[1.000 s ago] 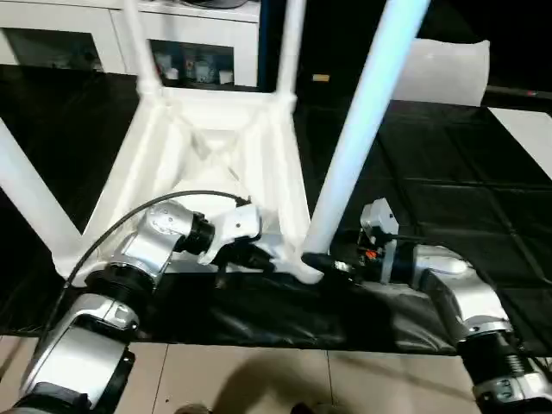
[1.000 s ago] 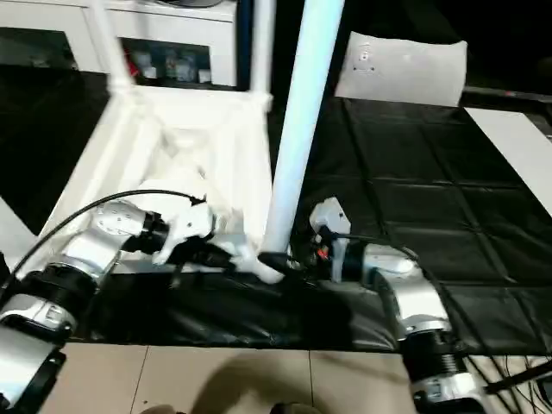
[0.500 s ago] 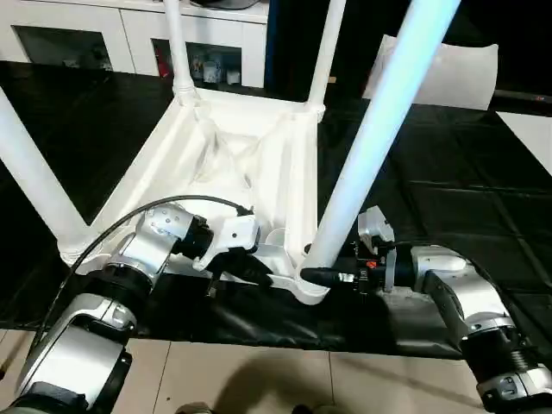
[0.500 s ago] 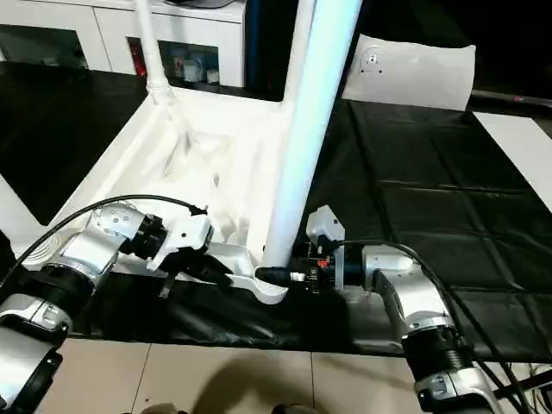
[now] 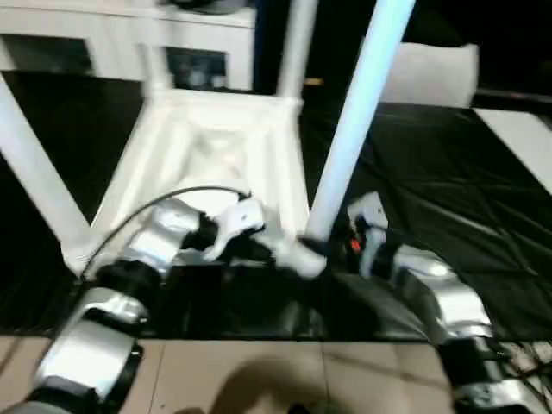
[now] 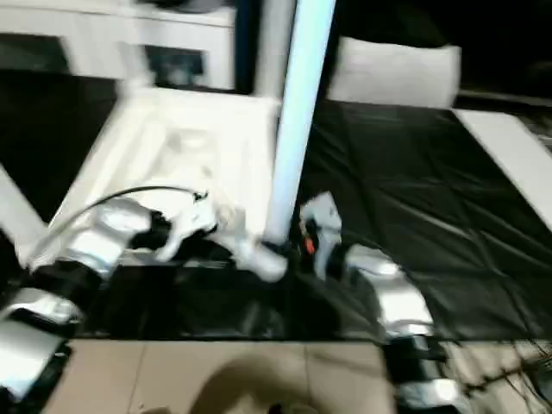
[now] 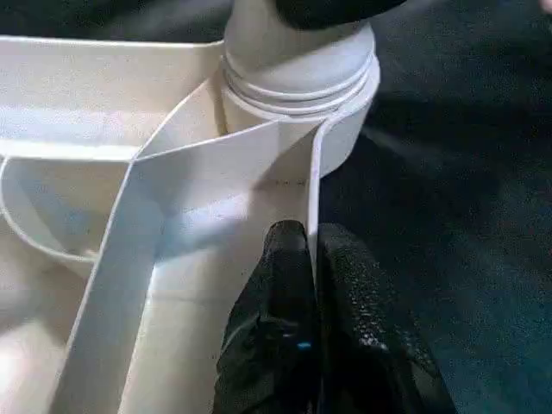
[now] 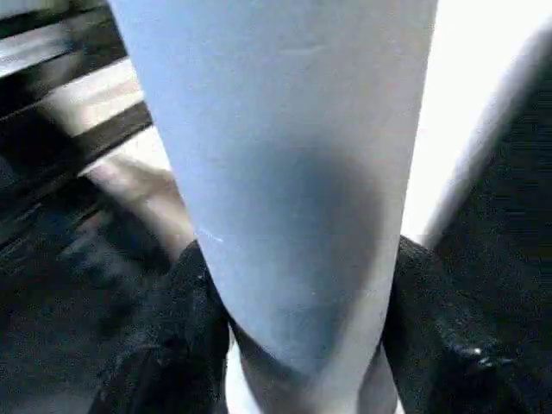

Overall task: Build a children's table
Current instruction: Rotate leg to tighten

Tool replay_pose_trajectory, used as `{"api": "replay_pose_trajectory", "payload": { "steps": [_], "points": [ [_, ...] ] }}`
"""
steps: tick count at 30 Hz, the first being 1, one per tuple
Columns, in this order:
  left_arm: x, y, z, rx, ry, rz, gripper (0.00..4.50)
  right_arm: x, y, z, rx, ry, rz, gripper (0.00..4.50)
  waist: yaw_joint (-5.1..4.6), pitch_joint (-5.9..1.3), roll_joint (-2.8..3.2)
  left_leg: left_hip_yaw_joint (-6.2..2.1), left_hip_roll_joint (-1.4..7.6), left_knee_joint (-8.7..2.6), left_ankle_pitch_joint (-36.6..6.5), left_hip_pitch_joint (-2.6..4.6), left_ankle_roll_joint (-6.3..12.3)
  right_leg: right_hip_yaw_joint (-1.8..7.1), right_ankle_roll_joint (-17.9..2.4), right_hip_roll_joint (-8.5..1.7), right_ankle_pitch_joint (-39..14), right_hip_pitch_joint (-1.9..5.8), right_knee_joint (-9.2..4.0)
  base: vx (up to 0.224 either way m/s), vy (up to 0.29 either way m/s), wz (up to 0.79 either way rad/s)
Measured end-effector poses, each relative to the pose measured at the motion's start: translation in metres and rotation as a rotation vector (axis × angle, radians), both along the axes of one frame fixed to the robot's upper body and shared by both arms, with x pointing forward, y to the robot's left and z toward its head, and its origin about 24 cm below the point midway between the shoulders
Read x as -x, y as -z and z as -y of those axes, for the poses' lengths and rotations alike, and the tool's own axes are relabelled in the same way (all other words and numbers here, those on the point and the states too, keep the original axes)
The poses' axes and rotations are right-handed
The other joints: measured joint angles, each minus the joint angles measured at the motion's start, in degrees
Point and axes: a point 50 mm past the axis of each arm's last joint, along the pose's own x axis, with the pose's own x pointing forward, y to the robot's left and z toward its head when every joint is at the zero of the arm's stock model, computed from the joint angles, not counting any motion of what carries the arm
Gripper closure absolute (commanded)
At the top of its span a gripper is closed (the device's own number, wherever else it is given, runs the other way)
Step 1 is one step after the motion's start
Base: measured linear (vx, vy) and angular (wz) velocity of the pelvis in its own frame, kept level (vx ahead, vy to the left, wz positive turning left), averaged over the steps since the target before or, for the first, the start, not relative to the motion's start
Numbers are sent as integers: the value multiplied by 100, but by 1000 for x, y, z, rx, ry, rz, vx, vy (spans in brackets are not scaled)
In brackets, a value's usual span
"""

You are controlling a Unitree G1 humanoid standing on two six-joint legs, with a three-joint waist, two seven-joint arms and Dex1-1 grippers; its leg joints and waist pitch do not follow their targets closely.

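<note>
Tabletop: white plastic tabletop (image 5: 216,164) lies upside down on the black floor covering (image 5: 448,190), ribbed underside facing up, its near edge next to the pale floor tiles (image 5: 259,375).
Legs: four white tube legs stand up from the corner sockets; the near-right leg (image 5: 354,121) rises tilted from the near-right socket (image 7: 297,73).
Left pincer: left pincer (image 7: 310,285) has its two black fingers pressed together on the thin upright rim wall (image 7: 312,185) of the tabletop, just beside the near-right socket.
Right pincer: right pincer (image 8: 302,336) straddles the base of the near-right leg, one black finger (image 8: 185,336) on each side of the tube and touching it.
Background: white cabinet with glass doors (image 5: 129,43) stands beyond the far edge of the covering; a flat white board (image 5: 431,73) lies at the far right.
</note>
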Motion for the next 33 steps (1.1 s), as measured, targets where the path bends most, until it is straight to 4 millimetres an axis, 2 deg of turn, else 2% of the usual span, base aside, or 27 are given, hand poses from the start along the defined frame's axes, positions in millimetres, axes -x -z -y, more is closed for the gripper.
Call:
{"api": "replay_pose_trajectory", "payload": {
  "steps": [5, 11, 13, 15, 19, 23, 24, 26, 27, 31, 33],
  "points": [
    [-5, 1, 16, 6, -150, 20, 450, -16, -3, -13, 25, 220, -9, 248, -120, -1, 0, 0, -1, -2, -1, -1, 1, 1, -2, 1, 1, -1, -3, 0, 0, 0],
    [-7, -1, 25, 9, -212, 42, 450, -24, -6, -21, 47, 325, -2, 248, -142, -2, 0, 0, -2, -22, -18, 0, 22, 1, -16, 1, 16, -5, 16, 0, 0, 0],
    [-7, -2, 25, 8, -210, 45, 450, -24, -7, -21, 46, 326, 2, 182, -135, -2, 1, 0, -1, -35, -17, 3, 22, 0, -24, 3, 21, -8, 20, 0, 0, 0],
    [-7, -2, 25, 2, -196, 54, 450, -23, -7, -21, 34, 323, 3, 182, -133, -1, 4, -1, 0, -37, -17, 1, 21, 0, -24, 5, 21, -12, 21, 0, 0, 0],
    [-6, -4, 19, -8, -143, 72, 450, -19, -7, -19, -2, 268, 18, 138, -139, -1, 5, -1, 1, -42, -17, -4, 21, 0, -28, 6, 23, -18, 20, 0, 0, 0],
    [-4, -4, 12, -7, -89, 80, 450, -13, -6, -12, 12, 154, 47, 119, -131, 0, 5, 0, 2, -50, -17, -8, 21, 0, -39, 7, 29, -25, 19, 0, 0, 0],
    [-2, -5, 7, -10, -44, 90, 450, -10, -5, -8, 19, 90, 60, 94, -117, 0, 5, 0, 2, -52, -17, -10, 22, -1, -38, 7, 28, -26, 18, 0, 0, 0],
    [0, -5, 2, -11, 6, 94, 450, -6, -3, -7, 22, 12, 61, 94, -76, 5, 14, 0, 3, -53, -16, -10, 22, -1, -38, 7, 28, -26, 19, 0, 0, 0],
    [1, -5, 0, -13, 38, 96, 450, -5, -4, -5, 25, -16, 65, 76, -58, 11, 22, 0, 3, -52, -16, -11, 22, 0, -39, 7, 29, -28, 19, 0, 0, 0],
    [8, -6, -10, -14, 168, 68, 450, 0, -7, 6, 39, -167, 88, 54, 118, 12, 23, 0, 3, -39, -17, -6, 21, -3, -40, 2, 30, -30, 19, 0, 0, 0],
    [11, -6, -12, -19, 221, 54, 450, 3, -8, 12, 57, -239, 91, 54, 154, 11, 22, 1, -1, -32, -20, -7, 25, -1, -41, -4, 30, -29, 18, 0, 0, 0]
  ]
}}
